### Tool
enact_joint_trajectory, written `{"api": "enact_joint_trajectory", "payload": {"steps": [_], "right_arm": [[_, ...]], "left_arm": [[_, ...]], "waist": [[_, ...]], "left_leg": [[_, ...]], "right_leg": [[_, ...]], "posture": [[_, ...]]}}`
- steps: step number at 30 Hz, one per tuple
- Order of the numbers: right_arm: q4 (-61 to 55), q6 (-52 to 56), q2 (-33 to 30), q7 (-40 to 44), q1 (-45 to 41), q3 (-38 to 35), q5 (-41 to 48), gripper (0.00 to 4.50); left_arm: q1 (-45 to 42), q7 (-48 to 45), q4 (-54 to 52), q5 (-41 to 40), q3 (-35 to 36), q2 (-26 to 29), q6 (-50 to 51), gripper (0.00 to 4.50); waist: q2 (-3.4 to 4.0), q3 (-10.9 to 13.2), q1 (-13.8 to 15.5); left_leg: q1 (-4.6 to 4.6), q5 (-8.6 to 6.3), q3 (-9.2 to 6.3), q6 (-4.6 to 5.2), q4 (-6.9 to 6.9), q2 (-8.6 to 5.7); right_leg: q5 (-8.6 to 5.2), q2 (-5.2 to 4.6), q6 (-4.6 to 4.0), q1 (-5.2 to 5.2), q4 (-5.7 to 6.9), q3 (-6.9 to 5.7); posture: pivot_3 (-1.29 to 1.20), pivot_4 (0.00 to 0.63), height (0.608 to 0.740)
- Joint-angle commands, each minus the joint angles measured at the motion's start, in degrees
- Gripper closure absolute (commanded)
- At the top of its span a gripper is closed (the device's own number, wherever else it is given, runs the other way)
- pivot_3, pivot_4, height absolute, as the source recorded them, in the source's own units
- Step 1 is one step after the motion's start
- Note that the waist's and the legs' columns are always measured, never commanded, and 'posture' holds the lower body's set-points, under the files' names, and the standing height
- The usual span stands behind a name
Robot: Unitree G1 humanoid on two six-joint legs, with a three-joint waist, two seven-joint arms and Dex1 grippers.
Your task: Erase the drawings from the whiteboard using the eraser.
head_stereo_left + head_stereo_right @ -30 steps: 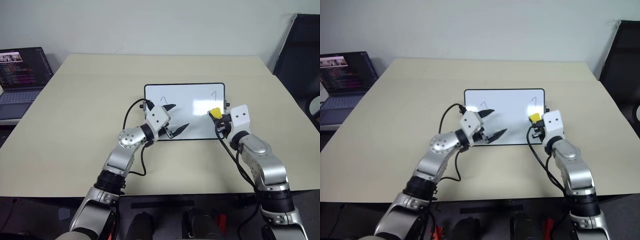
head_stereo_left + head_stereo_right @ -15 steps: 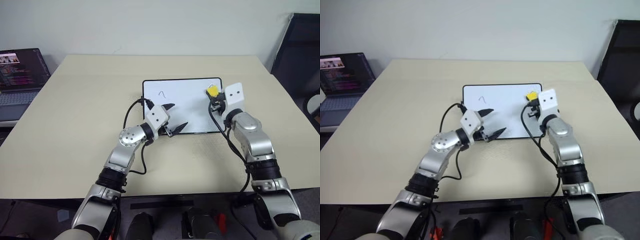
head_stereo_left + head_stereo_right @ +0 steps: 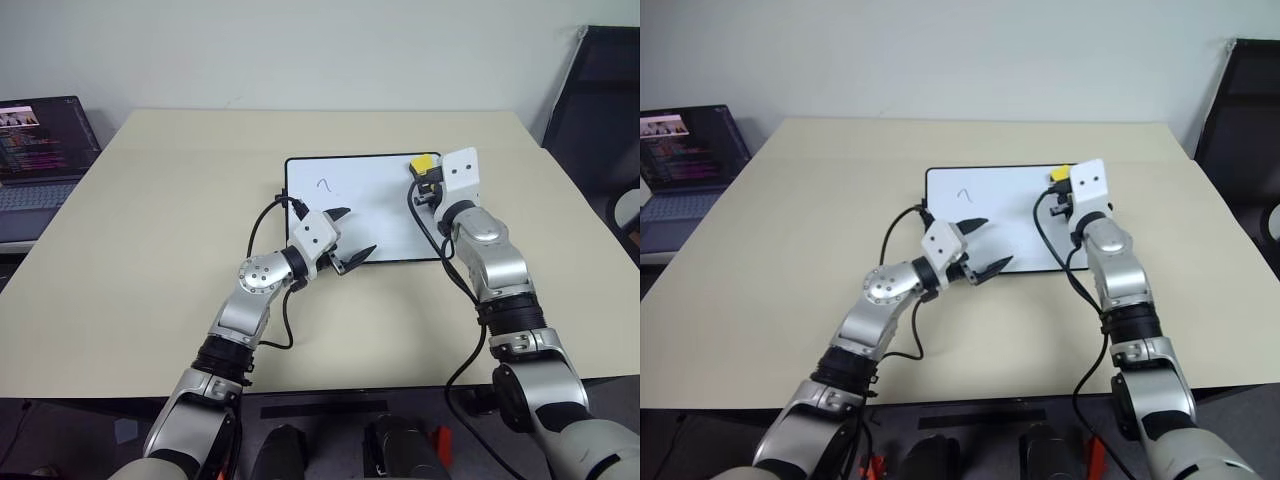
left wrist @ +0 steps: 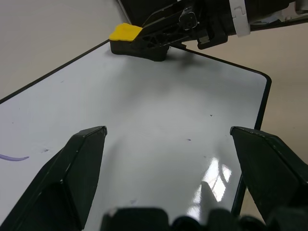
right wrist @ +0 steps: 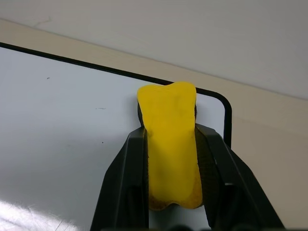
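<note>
Now we hold eraser [image 3: 424, 161] clamped in right tool [image 5: 171, 159] at whiteboard [image 3: 380, 215] far corner; right-side mark gone, left drawing [image 3: 324, 184] remains. Left tool [image 3: 345, 240] apart.

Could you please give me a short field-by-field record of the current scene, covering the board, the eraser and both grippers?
whiteboard: stands tilted on the beige table
drawing: one hooked stroke visible, on the board's far left part
eraser: yellow, at the board's far right corner
right gripper: shut on the eraser
left gripper: open, empty, over the board's near left edge
laptop: open, beyond the table's left edge
</note>
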Motion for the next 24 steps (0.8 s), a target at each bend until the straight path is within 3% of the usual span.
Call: {"api": "enact_joint_trajectory", "payload": {"steps": [1, 6, 13, 17, 24], "right_arm": [[-0.82, 3.44, 0.48, -0.11, 2.95, -1.13, 0.58, 3.51], [-13.88, 12.35, 0.12, 2.00, 13.60, -0.35, 2.10, 3.51], [-23.53, 19.69, -0.15, 2.74, 19.62, -0.35, 2.84, 3.51], [-25.99, 21.79, -0.32, 3.21, 20.28, -0.67, 2.84, 3.51], [-19.69, 18.22, -0.94, 2.19, 13.56, -2.09, 2.12, 3.51]], "left_arm": [[-0.29, -0.27, -2.73, -0.16, 0.13, -0.21, -0.39, 0.00], [-0.25, -0.54, -2.90, -0.22, 0.22, -0.19, -0.23, 0.00], [-0.12, -0.59, -2.80, -0.20, 0.20, -0.49, -0.23, 0.00], [-0.82, -0.50, -1.74, -0.08, 0.33, -0.65, -0.66, 0.00], [-1.34, -0.45, -0.71, 0.12, 0.33, -0.97, -1.09, 0.00]], "waist": [[0.00, 0.00, 0.04], [-0.03, -0.04, 0.16], [-0.03, -0.04, 0.04], [-0.04, -0.04, 0.05], [-0.04, -0.03, -0.22]], "left_leg": [[0.00, 0.00, -0.01, 0.00, 0.00, 0.00], [-0.01, 0.00, -0.04, 0.00, -0.04, 0.02], [0.05, 0.00, -0.04, 0.00, -0.01, 0.03], [0.02, 0.00, -0.02, 0.00, -0.05, 0.03], [0.05, 0.00, 0.00, 0.00, -0.03, 0.01]], "right_leg": [[0.00, -0.01, 0.00, 0.01, 0.00, -0.01], [-0.02, -0.03, 0.00, 0.02, -0.03, -0.02], [-0.03, -0.04, -0.04, 0.03, 0.01, -0.01], [-0.03, -0.04, -0.02, 0.01, -0.06, 0.00], [-0.04, -0.04, -0.04, 0.01, -0.07, 0.01]], "posture": [[0.00, 0.150, 0.740], [0.00, 0.150, 0.740], [0.00, 0.150, 0.740], [0.00, 0.150, 0.740], [0.00, 0.150, 0.740]]}}
